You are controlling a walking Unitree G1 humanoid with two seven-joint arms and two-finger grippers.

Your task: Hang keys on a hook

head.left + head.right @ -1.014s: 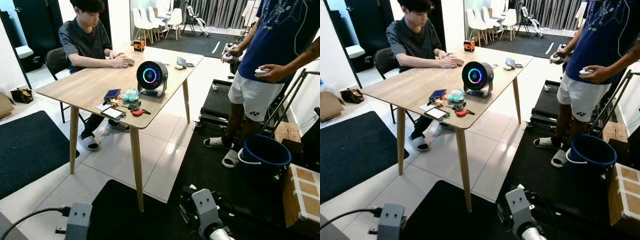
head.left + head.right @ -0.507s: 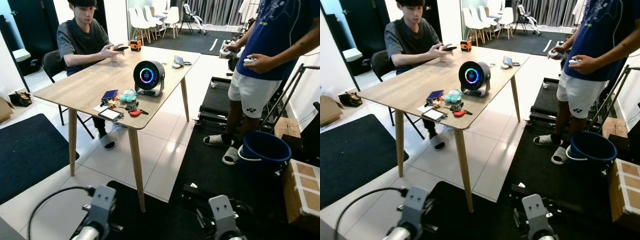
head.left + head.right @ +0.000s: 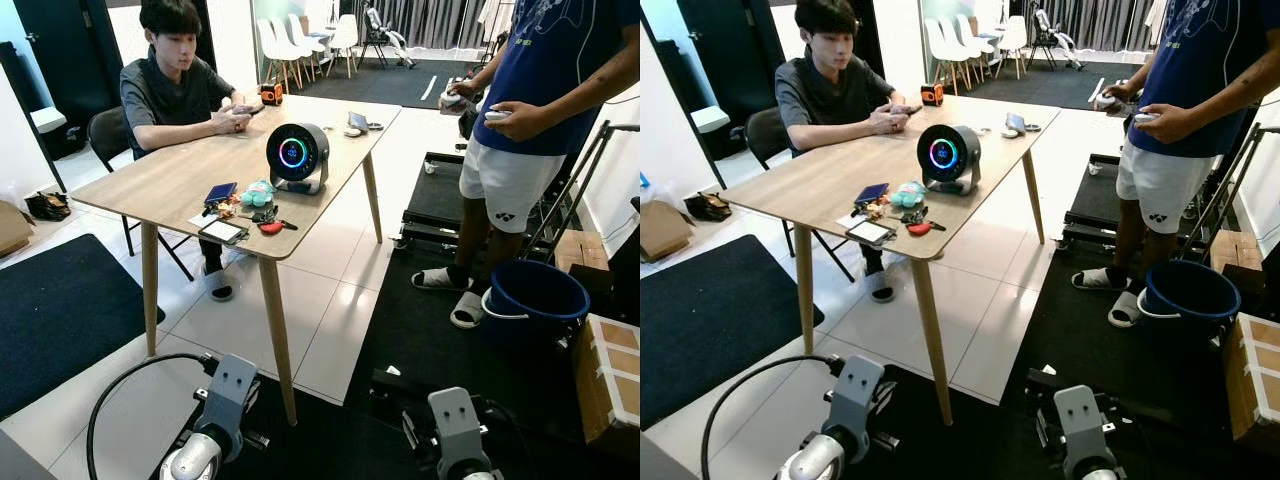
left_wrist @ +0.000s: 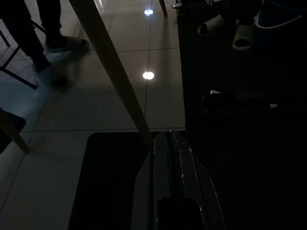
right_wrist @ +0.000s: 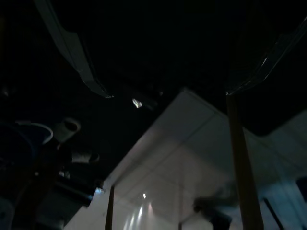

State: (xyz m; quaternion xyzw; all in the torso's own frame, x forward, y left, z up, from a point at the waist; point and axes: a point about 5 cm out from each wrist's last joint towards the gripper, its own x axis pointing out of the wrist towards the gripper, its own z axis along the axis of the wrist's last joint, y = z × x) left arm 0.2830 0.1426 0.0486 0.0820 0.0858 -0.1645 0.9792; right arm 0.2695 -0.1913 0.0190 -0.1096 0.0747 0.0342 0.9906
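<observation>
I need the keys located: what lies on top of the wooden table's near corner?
On the wooden table: keys, a phone, a teal toy. Smaller clutter is too small to identify.

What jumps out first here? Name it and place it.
The round black speaker with its glowing ring stands mid-table on the wooden table. Near the front edge lies a clutter with the keys. A seated person is behind; another stands at right by a blue bucket.

Wooden table (image 3: 170,175), slim legs, on white tile floor (image 3: 330,310). Near front edge: phone (image 3: 224,231), blue card case (image 3: 221,190), teal plush (image 3: 262,189), keys (image 3: 262,213) with red tag. Round speaker (image 3: 296,156) just behind. Small items at far end.
</observation>
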